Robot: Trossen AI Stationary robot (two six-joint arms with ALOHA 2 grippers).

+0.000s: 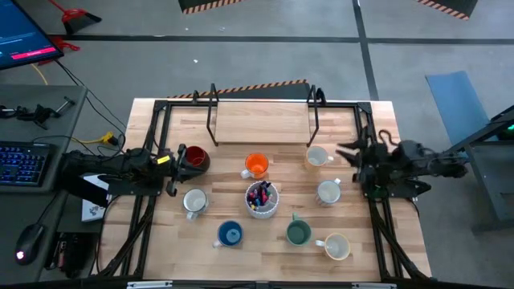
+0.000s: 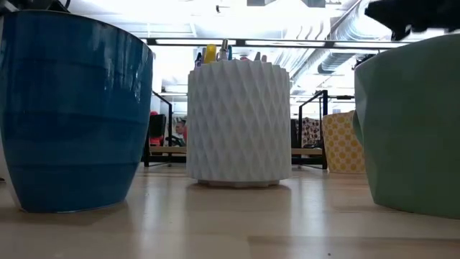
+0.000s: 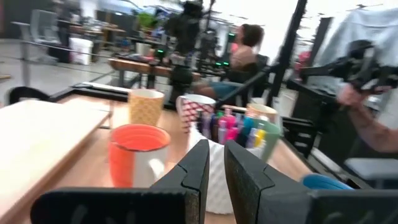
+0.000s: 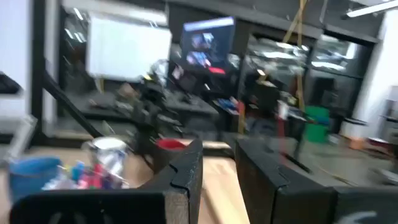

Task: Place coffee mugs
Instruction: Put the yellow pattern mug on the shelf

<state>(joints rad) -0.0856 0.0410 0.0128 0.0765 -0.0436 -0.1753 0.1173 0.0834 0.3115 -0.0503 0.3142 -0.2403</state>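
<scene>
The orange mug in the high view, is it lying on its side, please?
No, the orange mug stands upright on the table, its open mouth facing up beside the white pen cup.

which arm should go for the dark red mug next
Left. Its tool sits right beside the dark red mug at the table's left side, while the right tool is moving across the table, nearer the cream mugs, with the pen cup between.

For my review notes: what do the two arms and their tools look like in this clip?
Both arms are dark, nearly black, jointed bodies. The left arm carries a yellow mark near its tool and white patches near its base. The right arm is plain black. Up close, the left tool and the right tool have flat, blocky, matte black fingers.
</scene>
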